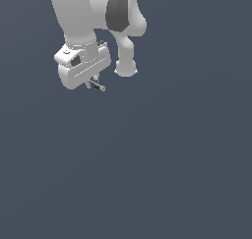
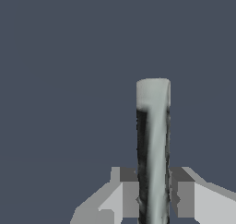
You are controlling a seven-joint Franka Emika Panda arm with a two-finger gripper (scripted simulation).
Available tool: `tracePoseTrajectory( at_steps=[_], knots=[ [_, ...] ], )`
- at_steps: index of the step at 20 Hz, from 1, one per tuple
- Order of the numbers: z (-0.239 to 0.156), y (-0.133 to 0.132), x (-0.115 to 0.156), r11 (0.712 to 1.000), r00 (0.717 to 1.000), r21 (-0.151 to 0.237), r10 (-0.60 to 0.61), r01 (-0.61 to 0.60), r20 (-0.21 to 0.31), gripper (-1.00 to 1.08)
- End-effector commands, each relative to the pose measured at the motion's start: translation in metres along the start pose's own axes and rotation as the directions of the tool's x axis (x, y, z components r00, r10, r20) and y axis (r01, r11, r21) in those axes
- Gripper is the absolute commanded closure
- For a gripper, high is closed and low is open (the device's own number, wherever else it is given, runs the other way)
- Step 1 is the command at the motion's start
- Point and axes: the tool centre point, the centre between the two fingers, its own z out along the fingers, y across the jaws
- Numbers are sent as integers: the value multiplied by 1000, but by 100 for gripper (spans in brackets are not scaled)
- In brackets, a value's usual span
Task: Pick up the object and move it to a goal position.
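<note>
My gripper (image 2: pixel 153 195): both fingers pressed against the sides of the stick, clamped on it; in the wrist view only the finger (image 2: pixel 184 197) ends show, their lower parts cut off by the frame edge.
The stick (image 2: pixel 153 144): held between my fingers, jutting out past them; pale grey-white at its free end, with a dark streak down one side. The end inside my grip runs out of frame, so I cannot see it.
Stick from outside: in the exterior view it is a tiny sliver (image 1: pixel 98 86) poking out below my hand, too small to make out its colours clearly.
My arm (image 1: pixel 78 16): upper links cut off by the frame's top edge.
Ground (image 1: pixel 147 174): plain dark blue-grey; whether the stick is well above it, I cannot tell.
</note>
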Motion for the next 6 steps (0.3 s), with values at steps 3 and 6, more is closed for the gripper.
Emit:
tracePoseTrajectory(
  at_steps=[3, 6],
  knots=[
    [-14, 0, -11, 1000, 1000, 1, 0, 0, 1, 108],
    [-17, 1, -13, 1000, 1000, 1, 0, 0, 1, 108]
  ],
)
